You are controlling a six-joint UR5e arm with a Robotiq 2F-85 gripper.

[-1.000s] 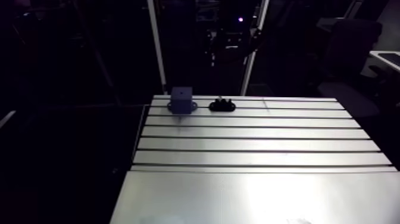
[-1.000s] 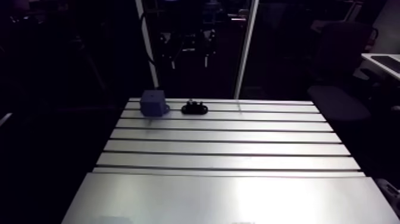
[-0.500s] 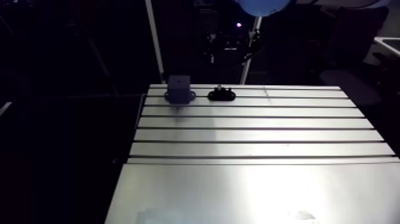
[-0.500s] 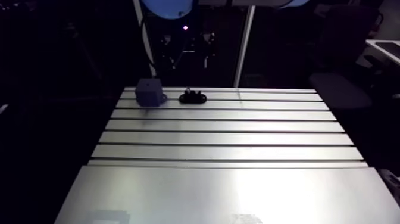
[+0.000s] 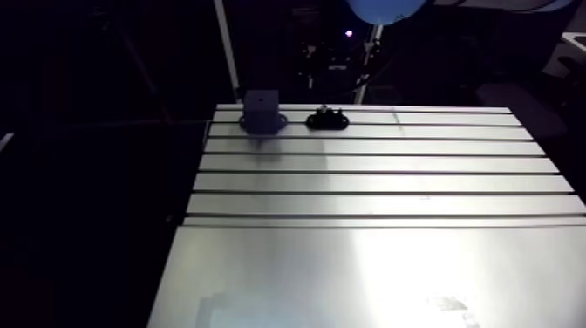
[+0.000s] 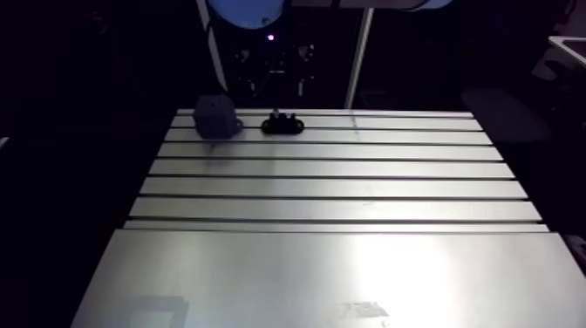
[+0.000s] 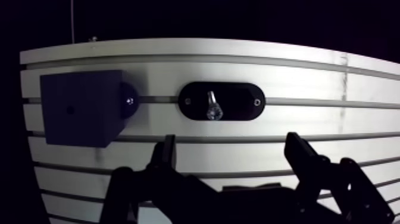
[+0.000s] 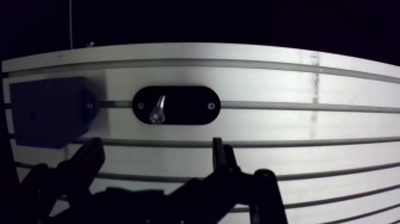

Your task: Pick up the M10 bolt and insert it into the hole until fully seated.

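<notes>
A silver M10 bolt (image 7: 212, 106) stands in a black oval holder (image 7: 221, 101) near the table's far edge; in the arm view the holder (image 5: 327, 119) is small. Beside it sits a blue-grey block (image 7: 80, 107) with a small hole (image 7: 71, 109) in its facing side, also seen in the arm view (image 5: 263, 110). My gripper (image 7: 232, 155) is open with nothing between its dark fingers (image 7: 165, 152). The holder lies just ahead of the gap between them, and the block is ahead and off to one side. The gripper shows dimly in the arm view.
The slotted aluminium table (image 5: 375, 183) runs from the two parts toward the camera, with a smooth plate (image 5: 366, 279) at the near end. The table's far edge (image 7: 178, 44) lies just past the holder. A light-blue joint cap (image 5: 384, 9) hangs overhead.
The arm view has shifted with the camera, and the blue joint cap has come in at the upper edge. Block and holder keep their places on the table.
</notes>
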